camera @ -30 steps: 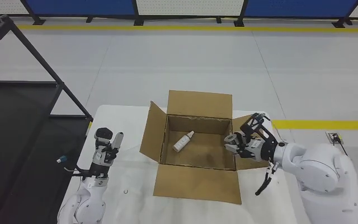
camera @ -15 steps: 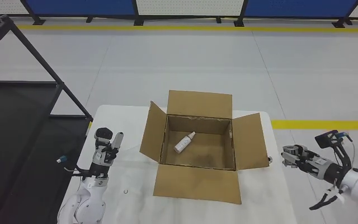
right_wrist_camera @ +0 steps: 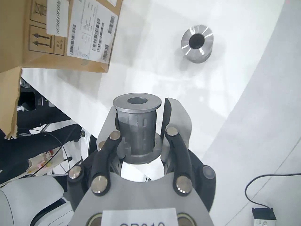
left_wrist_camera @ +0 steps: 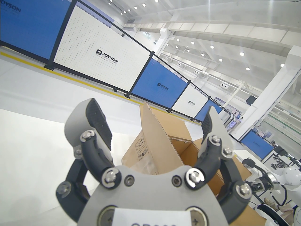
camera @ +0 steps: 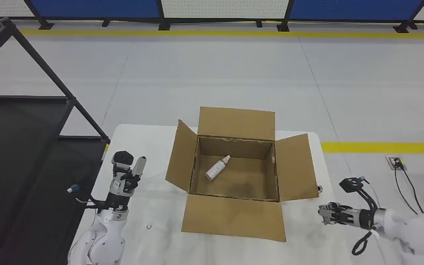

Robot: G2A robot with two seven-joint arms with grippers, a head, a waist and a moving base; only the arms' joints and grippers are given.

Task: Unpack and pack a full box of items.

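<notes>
An open cardboard box stands mid-table with a white bottle lying on its floor. My right gripper hovers by the table's front right corner, beyond the box's right flap. It is shut on a grey metal flanged sleeve, which stands upright between the fingers. A second, shorter metal ring part sits on the white table nearby, seen from above as a small part beside the flap. My left gripper is open and holds nothing, raised at the table's left side, facing the box.
A black frame and dark shelf stand left of the table. The white table has bare room left of the box. A cable and socket lie on the floor at the right.
My right gripper left the box's right wall, swung out past the table's right edge, then came back toward the front right corner. The left arm kept still.
</notes>
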